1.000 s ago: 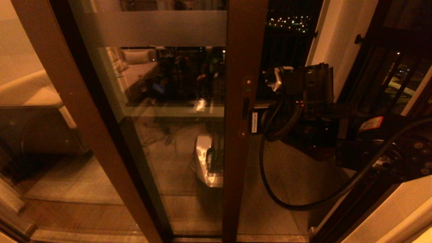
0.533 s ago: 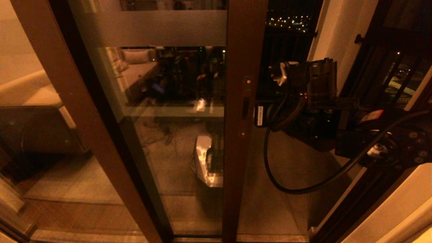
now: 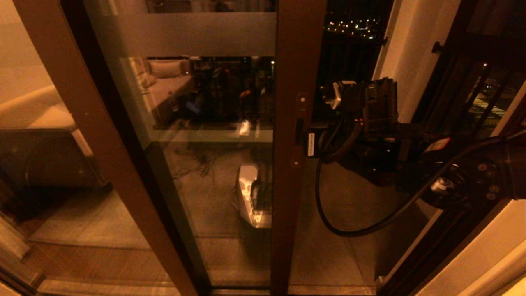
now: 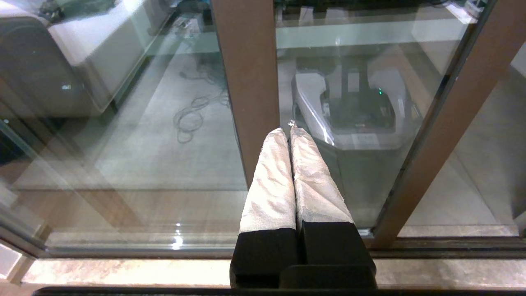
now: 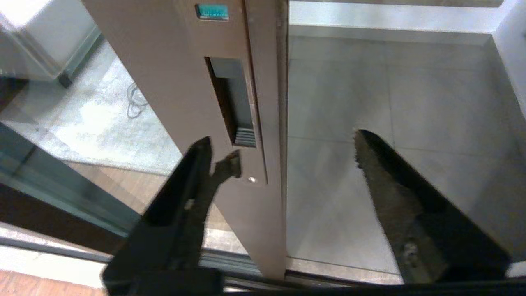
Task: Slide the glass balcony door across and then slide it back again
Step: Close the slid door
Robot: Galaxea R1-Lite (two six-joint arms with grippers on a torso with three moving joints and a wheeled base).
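Glass balcony door (image 3: 296, 61) stile edge between right hand's (image 5: 283, 142) spread fingers (image 5: 193, 172)

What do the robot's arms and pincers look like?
The left pincer has two long fingers wrapped in crinkly white covering, on black bases. The right pincer has two thin black fingers. The right arm is black and boxy, with a looping black cable and small white and red labels.

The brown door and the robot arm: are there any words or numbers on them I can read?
None can be read.
Small green label on the stile of the tall dark brown glass balcony door: too blurred to read.
White sticker on the black right arm: print too small to read.
Red and white sticker on the same arm: too blurred to read.
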